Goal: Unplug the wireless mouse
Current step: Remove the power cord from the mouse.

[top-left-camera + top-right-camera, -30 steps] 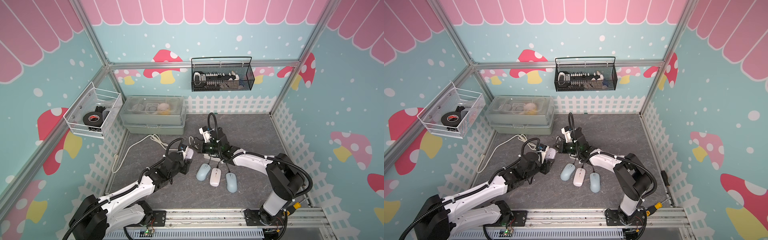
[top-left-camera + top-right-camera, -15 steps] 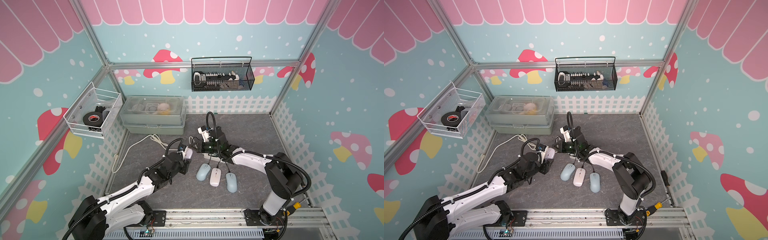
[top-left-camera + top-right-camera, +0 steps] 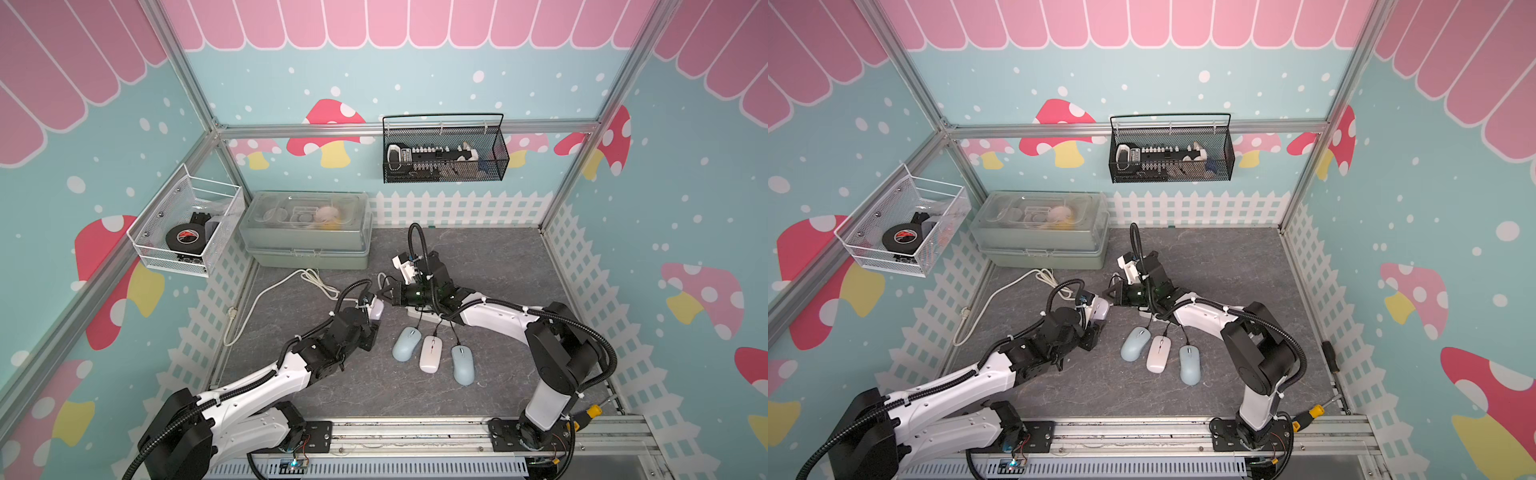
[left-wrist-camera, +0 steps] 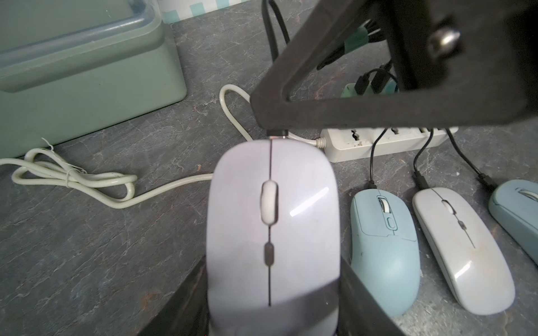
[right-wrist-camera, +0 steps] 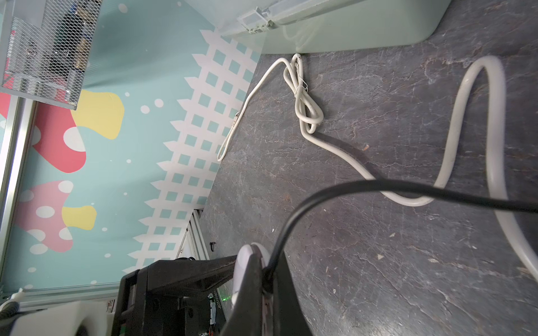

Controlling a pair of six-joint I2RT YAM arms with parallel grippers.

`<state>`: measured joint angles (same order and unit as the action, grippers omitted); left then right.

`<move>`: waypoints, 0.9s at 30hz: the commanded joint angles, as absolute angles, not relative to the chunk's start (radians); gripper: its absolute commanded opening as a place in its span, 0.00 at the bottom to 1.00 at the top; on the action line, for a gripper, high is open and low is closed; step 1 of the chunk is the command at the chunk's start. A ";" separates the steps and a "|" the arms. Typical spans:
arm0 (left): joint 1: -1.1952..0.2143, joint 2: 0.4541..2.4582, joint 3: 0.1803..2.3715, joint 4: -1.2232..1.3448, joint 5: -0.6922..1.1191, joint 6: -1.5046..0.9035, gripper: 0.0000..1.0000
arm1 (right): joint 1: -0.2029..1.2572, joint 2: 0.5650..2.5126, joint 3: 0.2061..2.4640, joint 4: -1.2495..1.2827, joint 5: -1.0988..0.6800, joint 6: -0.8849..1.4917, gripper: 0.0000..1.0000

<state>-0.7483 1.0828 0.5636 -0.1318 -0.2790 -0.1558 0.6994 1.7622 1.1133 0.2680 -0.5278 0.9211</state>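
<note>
In both top views the left gripper (image 3: 372, 312) clamps the flanks of a glossy, lilac-white wireless mouse (image 3: 378, 308). It holds the mouse above the dark, veined mat (image 3: 478, 257), near the mat's middle. The right gripper (image 3: 387, 296) meets the mouse's nose with its black, pointed jaws pressed together.

In the left wrist view the mouse's smooth oval shell fills the centre, with a pale scroll wheel on its seam. Matte black fingers (image 4: 358, 296) hug both of its sides. A short dark plug (image 4: 277, 134) touches the nose, capped by the right gripper's triangular tip. Beyond lie a boxy white power strip (image 4: 364, 144) and a looped cream cord (image 4: 116, 200). A rounded pale-blue mouse (image 4: 384, 256) lies beside a flat white mouse (image 4: 460, 250).

In the right wrist view a thin black cable (image 5: 378, 186) curves into the closed jaws, which pinch it at its plug end beside the mouse's pale, rounded edge.
</note>
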 commanded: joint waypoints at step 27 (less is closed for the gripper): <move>-0.765 1.125 0.603 -0.145 -0.337 -0.219 0.31 | 0.691 1.816 1.089 0.436 -0.466 1.018 0.00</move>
<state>-0.7601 1.1316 0.5831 -0.1173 -0.3180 -0.2386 0.6994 1.7977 1.0950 0.3794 -0.4889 1.0035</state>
